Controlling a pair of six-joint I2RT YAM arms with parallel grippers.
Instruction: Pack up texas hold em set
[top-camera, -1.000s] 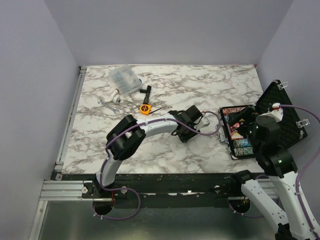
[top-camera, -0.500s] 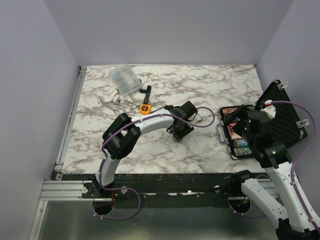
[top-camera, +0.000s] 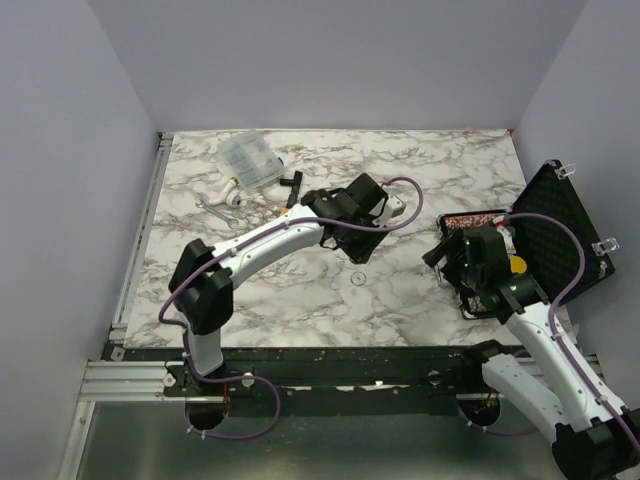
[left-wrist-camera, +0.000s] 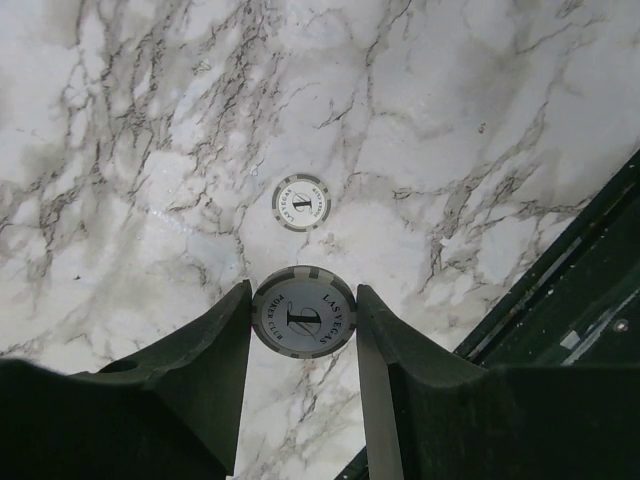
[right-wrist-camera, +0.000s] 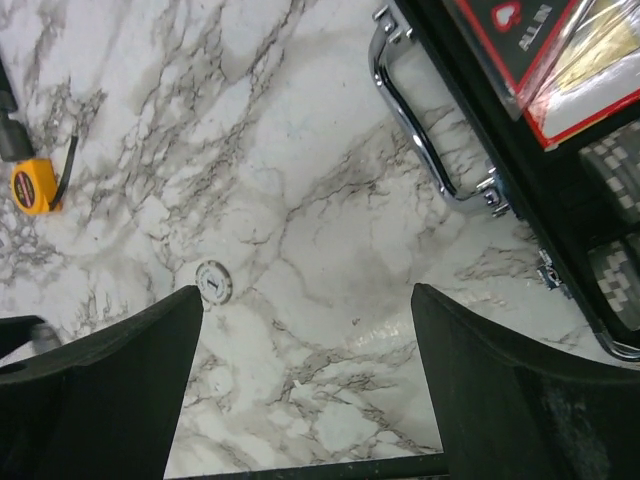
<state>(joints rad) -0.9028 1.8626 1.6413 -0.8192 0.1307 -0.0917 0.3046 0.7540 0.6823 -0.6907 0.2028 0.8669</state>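
Observation:
The black briefcase (top-camera: 560, 225) lies open at the right with its foam lid up; a yellow disc (top-camera: 517, 265) sits in it. The right wrist view shows its chrome handle (right-wrist-camera: 420, 130), the red card box (right-wrist-camera: 520, 50) and chip rows (right-wrist-camera: 612, 170). My left gripper (left-wrist-camera: 304, 298) is shut on a white poker chip (left-wrist-camera: 304, 318), held by its rim above the marble; the gripper also shows in the top view (top-camera: 362, 245). A second white chip (left-wrist-camera: 300, 202) lies flat on the table (top-camera: 357, 279) and shows in the right wrist view (right-wrist-camera: 213, 281). My right gripper (right-wrist-camera: 308, 295) is open and empty, left of the case.
A clear plastic compartment box (top-camera: 250, 160), a white fitting (top-camera: 228, 192) and a small wrench (top-camera: 214, 209) lie at the back left. An orange tape measure (right-wrist-camera: 33, 185) lies beside the left arm. A dark edge (left-wrist-camera: 580, 300) crosses the left wrist view's lower right.
My left gripper has risen with a white chip; a second chip now shows on the table. My right gripper has swung from over the case to its left side.

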